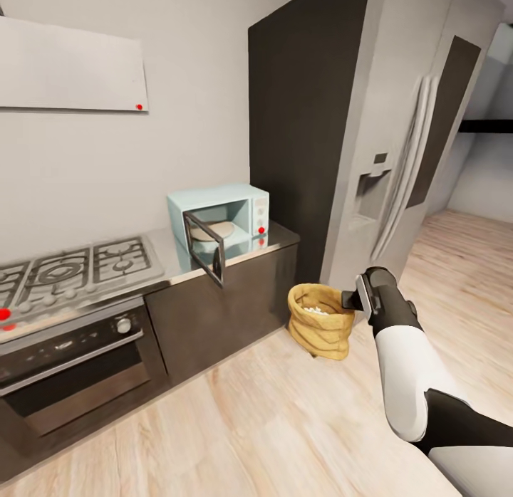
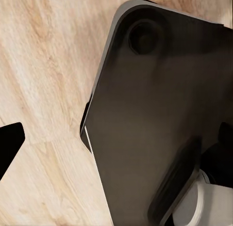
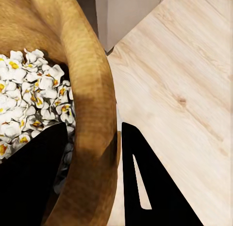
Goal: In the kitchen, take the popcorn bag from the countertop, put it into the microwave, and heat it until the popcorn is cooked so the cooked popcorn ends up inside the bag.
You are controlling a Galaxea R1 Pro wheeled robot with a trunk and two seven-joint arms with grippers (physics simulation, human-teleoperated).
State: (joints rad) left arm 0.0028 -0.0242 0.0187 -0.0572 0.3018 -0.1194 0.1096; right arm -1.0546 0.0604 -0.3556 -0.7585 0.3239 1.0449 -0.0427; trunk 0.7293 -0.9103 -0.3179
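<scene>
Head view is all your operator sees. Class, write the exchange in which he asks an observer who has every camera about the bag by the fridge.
Operator: What is in the bag?
Observer: The bag holds popped popcorn, white with yellow centres.
Operator: How do the right jaws hold it?
Observer: They straddle its thick rim, one finger inside among the popcorn, the other outside.
Operator: And the left jaws?
Observer: Spread wide, facing the wooden floor.
</scene>
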